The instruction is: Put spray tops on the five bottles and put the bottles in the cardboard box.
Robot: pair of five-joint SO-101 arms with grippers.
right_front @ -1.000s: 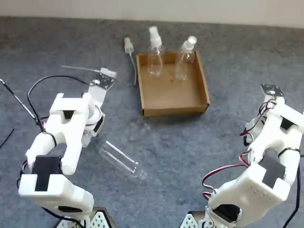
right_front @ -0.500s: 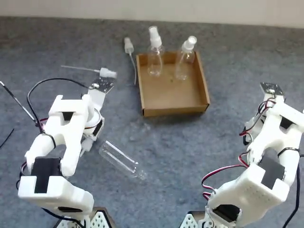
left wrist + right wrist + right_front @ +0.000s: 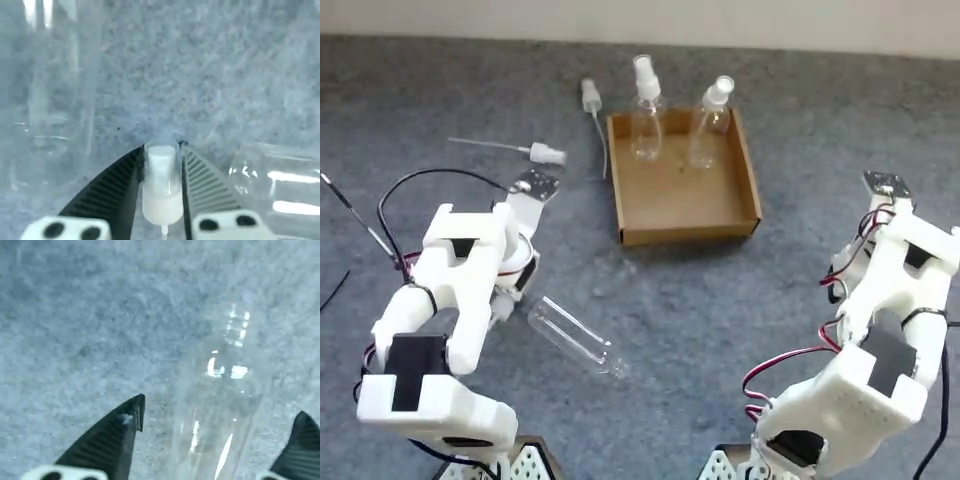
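Note:
In the left wrist view my left gripper (image 3: 162,145) is shut on a white spray top (image 3: 162,185), with clear bottles on either side (image 3: 280,185) (image 3: 45,125). From above, the left gripper (image 3: 535,185) sits well short of another spray top with a thin tube (image 3: 548,153) on the carpet. My right gripper (image 3: 221,409) is open, and a clear bottle (image 3: 220,405) lies between its wide-apart jaws. In the high view the right gripper (image 3: 885,183) is right of the cardboard box (image 3: 685,236). Two capped bottles (image 3: 645,115) (image 3: 710,120) stand at the box's far side.
An uncapped clear bottle (image 3: 575,335) lies on the grey carpet beside the left arm. Another loose spray top with a long tube (image 3: 590,95) lies left of the box's far corner. Black cables (image 3: 410,190) trail at the left.
The left gripper has drawn back toward its base, uncovering the rest of the spray top on the carpet. The right arm has shifted slightly.

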